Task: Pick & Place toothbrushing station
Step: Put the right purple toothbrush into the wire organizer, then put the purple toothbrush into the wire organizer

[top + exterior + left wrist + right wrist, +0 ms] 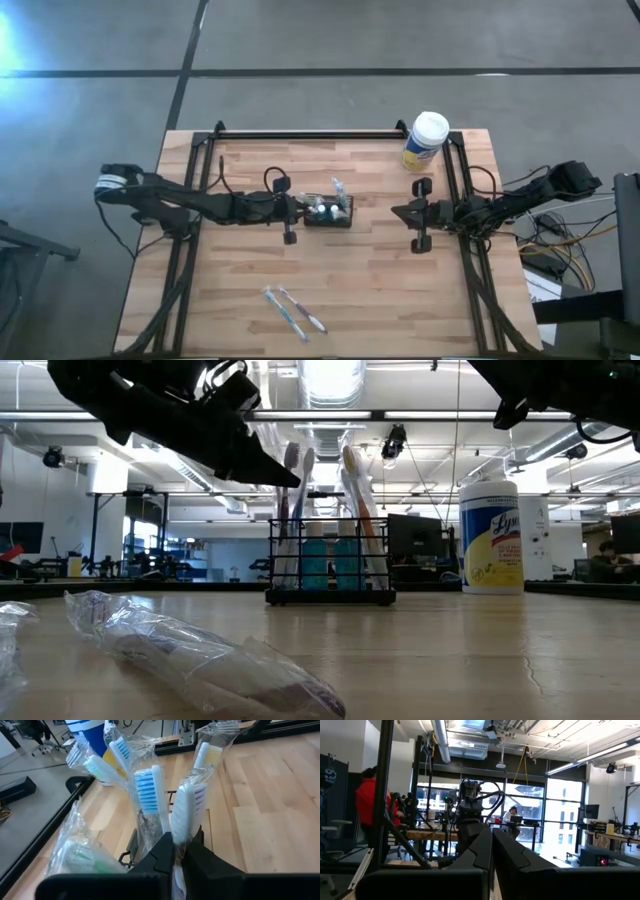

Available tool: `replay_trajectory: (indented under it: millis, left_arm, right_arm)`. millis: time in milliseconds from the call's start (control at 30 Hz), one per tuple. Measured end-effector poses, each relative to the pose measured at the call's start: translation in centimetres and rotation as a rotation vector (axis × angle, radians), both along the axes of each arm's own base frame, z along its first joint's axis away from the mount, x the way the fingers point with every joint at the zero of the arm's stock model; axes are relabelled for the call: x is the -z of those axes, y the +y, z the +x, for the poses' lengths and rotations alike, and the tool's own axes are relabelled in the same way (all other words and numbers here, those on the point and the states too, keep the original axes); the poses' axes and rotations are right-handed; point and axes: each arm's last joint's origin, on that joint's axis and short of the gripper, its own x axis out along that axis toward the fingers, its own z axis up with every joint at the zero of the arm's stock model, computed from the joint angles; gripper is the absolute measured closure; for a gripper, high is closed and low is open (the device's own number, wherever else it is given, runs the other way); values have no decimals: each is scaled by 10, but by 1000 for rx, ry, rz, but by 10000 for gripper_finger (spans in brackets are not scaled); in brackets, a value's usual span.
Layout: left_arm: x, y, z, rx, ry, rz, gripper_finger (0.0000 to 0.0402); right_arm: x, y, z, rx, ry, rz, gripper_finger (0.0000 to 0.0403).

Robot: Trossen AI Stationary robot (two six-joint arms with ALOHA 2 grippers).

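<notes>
The black wire-mesh basket (341, 219) (330, 598) stands at mid table. Several plastic-wrapped toothbrushes (350, 510) stand upright in it, beside two small bottles of teal liquid with white caps (322, 210). My left gripper (298, 210) (176, 865) reaches in from the table's left and is shut on a wrapped white toothbrush with purple bristles (189, 812). My right gripper (405, 214) (492, 847) is shut and empty, held above the table right of the basket. Two more wrapped toothbrushes (295, 312) (200, 660) lie flat near the table's front edge. My left gripper pinches the wrapped toothbrush's handle just below its head (177, 841) between its two fingers (205, 865). The fingers come from the table's left, slanting a little downward, and lie across the handle. The toothbrush stands about upright, head up, among the others in the basket.
A white-lidded canister with a yellow label (426, 140) (491, 535) stands at the table's far right. Black frame rails (310, 134) run along the far edge and both sides. Bare wood lies between the basket and the two loose toothbrushes.
</notes>
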Motion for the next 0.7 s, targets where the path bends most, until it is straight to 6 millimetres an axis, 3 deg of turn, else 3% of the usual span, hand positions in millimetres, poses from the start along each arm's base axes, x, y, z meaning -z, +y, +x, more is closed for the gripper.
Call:
replay_trajectory:
  millis: [333, 700]
  left_arm:
    - [-2, -1, -7, 9, 29, -66, 322]
    - [-16, -1, -16, 31, -4, -85, 171]
  right_arm:
    - [0, 0, 0, -2, 0, 6, 394]
    - [0, 0, 0, -2, 1, 6, 394]
